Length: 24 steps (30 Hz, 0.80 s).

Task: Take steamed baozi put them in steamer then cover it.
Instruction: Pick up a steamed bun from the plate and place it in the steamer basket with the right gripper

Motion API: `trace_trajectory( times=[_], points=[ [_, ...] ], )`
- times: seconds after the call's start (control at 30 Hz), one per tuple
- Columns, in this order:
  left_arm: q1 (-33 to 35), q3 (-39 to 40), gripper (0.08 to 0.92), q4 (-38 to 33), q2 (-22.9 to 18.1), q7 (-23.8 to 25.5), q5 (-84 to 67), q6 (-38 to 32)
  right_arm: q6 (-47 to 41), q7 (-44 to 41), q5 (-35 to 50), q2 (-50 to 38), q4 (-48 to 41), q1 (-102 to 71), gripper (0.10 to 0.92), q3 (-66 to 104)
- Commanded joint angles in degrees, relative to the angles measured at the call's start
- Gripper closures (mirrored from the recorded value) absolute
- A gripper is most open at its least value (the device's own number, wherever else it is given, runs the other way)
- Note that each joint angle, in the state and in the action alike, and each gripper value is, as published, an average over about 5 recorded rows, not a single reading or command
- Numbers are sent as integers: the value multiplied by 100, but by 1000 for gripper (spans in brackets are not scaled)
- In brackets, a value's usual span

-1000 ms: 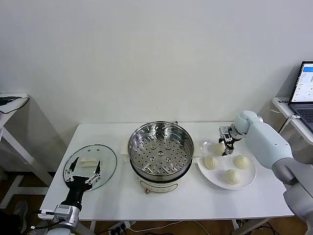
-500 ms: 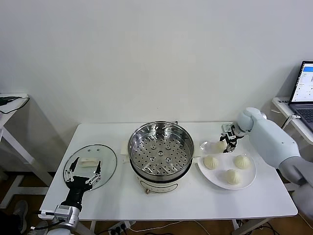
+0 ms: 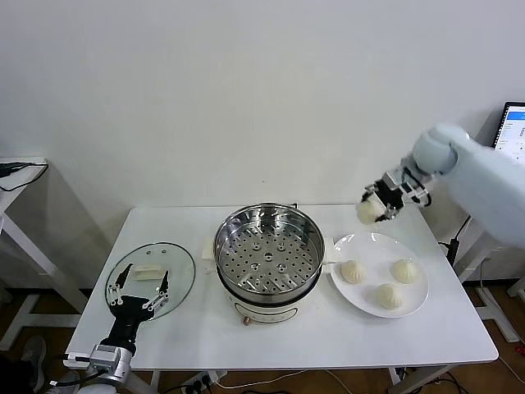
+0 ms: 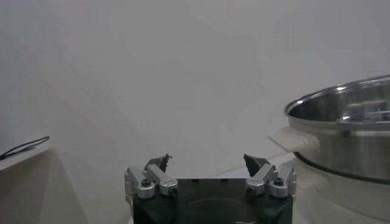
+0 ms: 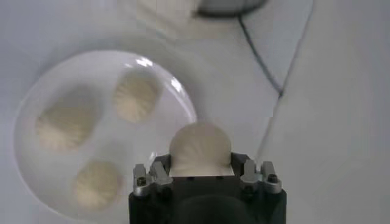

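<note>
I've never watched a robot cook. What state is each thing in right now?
Steamer: uncovered, tray empty.
Cover: lying on the table.
Held baozi: lifted, in the right gripper.
Plate: three baozi left.
Left gripper: open, idle beside the cover.

It looked like a lab or test room set up for a cooking trial, not a real kitchen. A plain white table [image 3: 426, 336] stood against a bare white wall [image 3: 246, 90], with no counters, sink or stove around it. A steamer [image 3: 269, 256], a glass lid [image 3: 151, 277] and a plate [image 3: 414, 304] of buns [image 3: 353, 272] were laid out neatly on it. At the right edge an open laptop [image 3: 513, 135] glowed, and a small side table [image 3: 18, 176] with a cable stood at the left.
</note>
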Motion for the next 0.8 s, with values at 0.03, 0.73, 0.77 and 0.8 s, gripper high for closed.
trace_trajectory(
  times=[0.03, 0.73, 0.77, 0.8],
  points=[
    [-1, -14, 177, 9, 17, 10, 16, -3, 857, -214, 439, 561, 1252, 1759, 355, -1463],
    [63, -361, 177, 41, 102, 63, -111, -53, 2328, 506, -681, 2628, -309, 294, 355, -1310],
    [65, -379, 177, 41, 108, 67, -120, -53, 2350, 543, -742, 2658, -401, 211, 355, -1289],
    [66, -395, 177, 43, 112, 71, -126, -54, 2366, 580, -801, 2682, -476, 141, 355, -1273]
  ],
)
